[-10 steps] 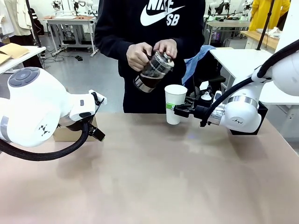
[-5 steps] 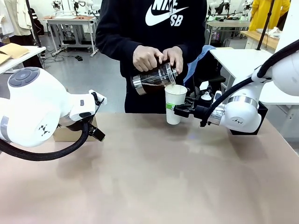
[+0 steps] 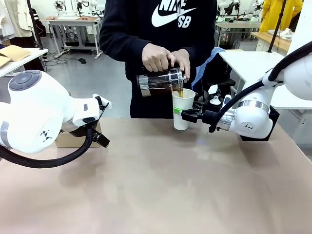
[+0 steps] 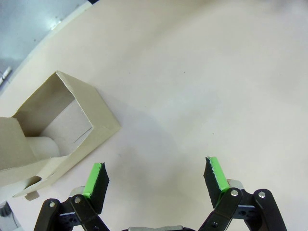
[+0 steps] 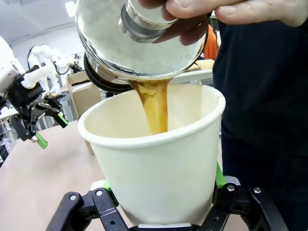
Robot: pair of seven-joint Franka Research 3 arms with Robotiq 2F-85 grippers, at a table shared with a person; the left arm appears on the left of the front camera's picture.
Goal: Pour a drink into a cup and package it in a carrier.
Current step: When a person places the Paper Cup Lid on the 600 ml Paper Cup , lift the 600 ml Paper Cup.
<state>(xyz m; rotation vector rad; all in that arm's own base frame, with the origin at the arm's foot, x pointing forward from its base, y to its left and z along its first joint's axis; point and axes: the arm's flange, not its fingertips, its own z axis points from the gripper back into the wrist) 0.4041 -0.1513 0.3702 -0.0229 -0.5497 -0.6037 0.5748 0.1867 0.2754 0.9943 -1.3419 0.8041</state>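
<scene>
A person's hands [image 3: 163, 57] hold a glass pitcher [image 3: 161, 80] on its side over the tall white cup [image 3: 183, 109]. The dark brown drink [image 5: 154, 108] streams from the pitcher [image 5: 139, 38] into the cup [image 5: 159, 163]. My right gripper [image 3: 181, 113] is shut on the cup's lower half and keeps it upright just above the table; its green pads [image 5: 217, 175] press the cup wall on both sides. My left gripper [image 4: 156, 178] hangs open and empty over the table, next to the brown cardboard carrier [image 4: 57, 125]. In the front view the carrier [image 3: 68, 140] sits behind my left arm.
A black box [image 3: 273, 117] stands behind my right arm at the far right. Beyond it stands a white side table [image 3: 248, 61], with small white items [image 3: 214, 100] in front. The tan tabletop [image 3: 161, 185] lies bare between the arms.
The person has tipped the pitcher from a slant above the cup to level over its rim, and the drink now flows. Neither arm has moved.
</scene>
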